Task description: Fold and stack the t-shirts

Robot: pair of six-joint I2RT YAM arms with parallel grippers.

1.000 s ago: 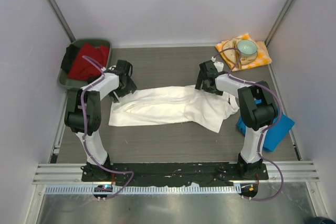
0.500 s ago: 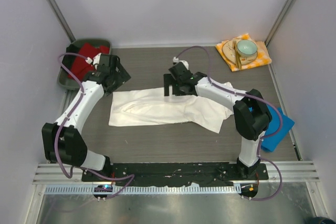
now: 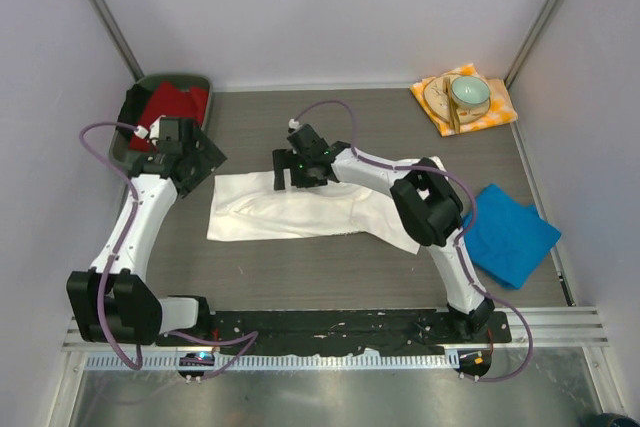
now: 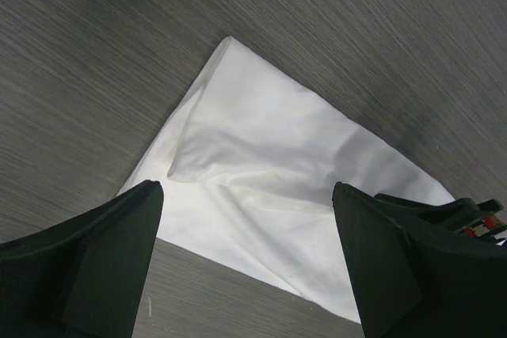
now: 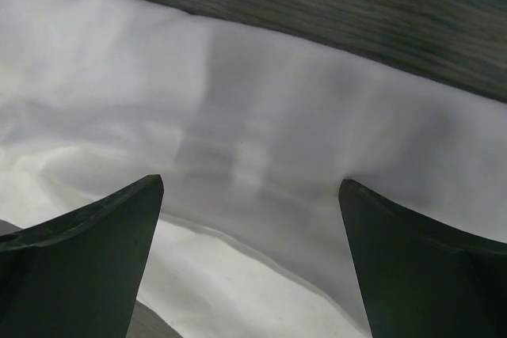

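Note:
The white t-shirt [image 3: 300,209] lies in a long folded strip across the middle of the table, its daisy print hidden. My left gripper [image 3: 203,159] is open and empty, hovering just beyond the shirt's back left corner [image 4: 230,45]; the left wrist view shows its jaws wide apart [image 4: 245,203]. My right gripper [image 3: 290,177] is open and empty over the shirt's back edge, left of centre, with white cloth [image 5: 261,140] between its jaws [image 5: 252,191]. The blue t-shirt [image 3: 510,234] lies folded in a flat rectangle at the right.
A green bin [image 3: 145,97] holding red cloth [image 3: 170,112] stands at the back left. An orange-and-white checked napkin [image 3: 495,112] with a plate and a cup [image 3: 470,93] lies at the back right. Grey walls enclose the table.
Both grippers have moved left. The right arm has stretched from the shirt's right end along its back edge to left of centre. The left arm has unfolded outward. The blue shirt is uncovered.

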